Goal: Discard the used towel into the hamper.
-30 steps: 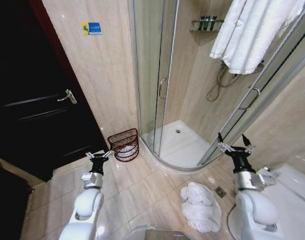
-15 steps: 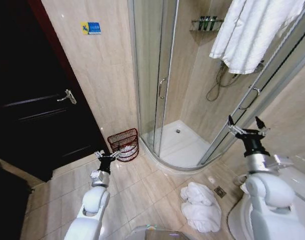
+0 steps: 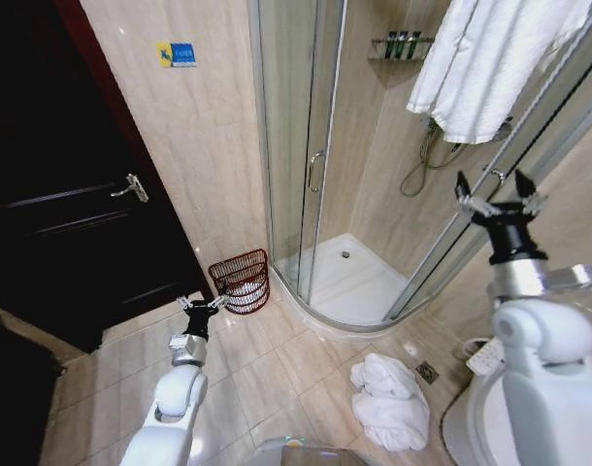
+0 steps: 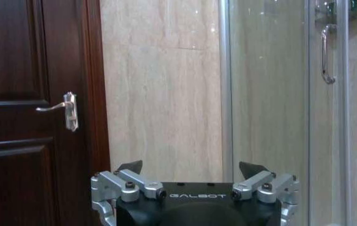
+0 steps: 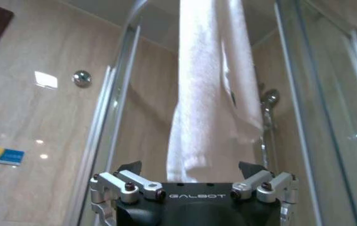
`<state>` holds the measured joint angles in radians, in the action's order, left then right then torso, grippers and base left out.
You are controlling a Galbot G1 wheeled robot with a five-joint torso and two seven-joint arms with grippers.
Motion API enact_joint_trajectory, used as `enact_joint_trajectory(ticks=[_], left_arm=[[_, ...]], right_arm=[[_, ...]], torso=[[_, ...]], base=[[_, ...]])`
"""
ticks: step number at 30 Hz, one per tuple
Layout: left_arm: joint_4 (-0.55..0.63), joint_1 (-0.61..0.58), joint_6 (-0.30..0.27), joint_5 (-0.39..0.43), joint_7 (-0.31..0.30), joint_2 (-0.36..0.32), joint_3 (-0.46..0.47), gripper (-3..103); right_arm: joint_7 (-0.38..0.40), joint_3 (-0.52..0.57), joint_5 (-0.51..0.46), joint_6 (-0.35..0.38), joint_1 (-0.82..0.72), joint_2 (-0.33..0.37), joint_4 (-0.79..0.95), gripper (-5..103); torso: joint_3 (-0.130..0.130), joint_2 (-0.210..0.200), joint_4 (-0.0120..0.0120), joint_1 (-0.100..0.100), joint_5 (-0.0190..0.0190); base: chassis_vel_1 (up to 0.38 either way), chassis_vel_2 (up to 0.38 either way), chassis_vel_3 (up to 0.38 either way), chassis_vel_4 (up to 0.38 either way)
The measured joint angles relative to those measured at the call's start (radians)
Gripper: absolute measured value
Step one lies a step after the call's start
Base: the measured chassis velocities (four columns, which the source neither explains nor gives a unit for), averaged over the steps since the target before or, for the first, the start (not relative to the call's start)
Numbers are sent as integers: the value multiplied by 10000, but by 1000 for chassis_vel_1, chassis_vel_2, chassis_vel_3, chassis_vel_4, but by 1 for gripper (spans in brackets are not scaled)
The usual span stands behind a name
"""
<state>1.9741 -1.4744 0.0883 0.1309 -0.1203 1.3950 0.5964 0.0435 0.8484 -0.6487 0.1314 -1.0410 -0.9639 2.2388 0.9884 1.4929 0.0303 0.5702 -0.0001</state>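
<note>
A white towel (image 3: 490, 58) hangs over the top of the glass shower screen; the right wrist view has the same towel (image 5: 210, 94) straight ahead. My right gripper (image 3: 495, 194) is raised below it, open and empty, and not touching it; the gripper (image 5: 191, 168) is seen open there too. The reddish-brown wire hamper (image 3: 241, 280) stands on the floor against the wall beside the shower, with something white inside. My left gripper (image 3: 201, 303) is at about door-handle height, well higher than the hamper, open and empty. In its own wrist view that gripper (image 4: 191, 169) faces the wall.
A heap of crumpled white towels (image 3: 388, 398) lies on the tiled floor before the shower tray (image 3: 349, 286). A dark wooden door (image 3: 73, 223) with a lever handle (image 4: 65, 109) stands at the left. The curved glass shower door (image 3: 296, 146) is beside the hamper.
My right gripper has risen steadily up and to the right, toward the hanging towel. The left gripper has only shifted slightly.
</note>
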Motion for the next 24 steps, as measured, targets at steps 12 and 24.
enact_joint_trajectory(ticks=[12, 24], left_arm=[[-145, 144, 85, -146, -2, 148, -116, 100], [-272, 228, 90, -177, -8, 73, -88, 100]], right_arm=[[267, -662, -765, 251, 2463, 2638, -1726, 100], [772, -3354, -1107, 671, 6585, 3368, -3234, 100]], torso=[[0, 0, -1, 1, 2], [1, 0, 0, 2, 0]], base=[[0, 0, 0, 0], [0, 0, 0, 0]])
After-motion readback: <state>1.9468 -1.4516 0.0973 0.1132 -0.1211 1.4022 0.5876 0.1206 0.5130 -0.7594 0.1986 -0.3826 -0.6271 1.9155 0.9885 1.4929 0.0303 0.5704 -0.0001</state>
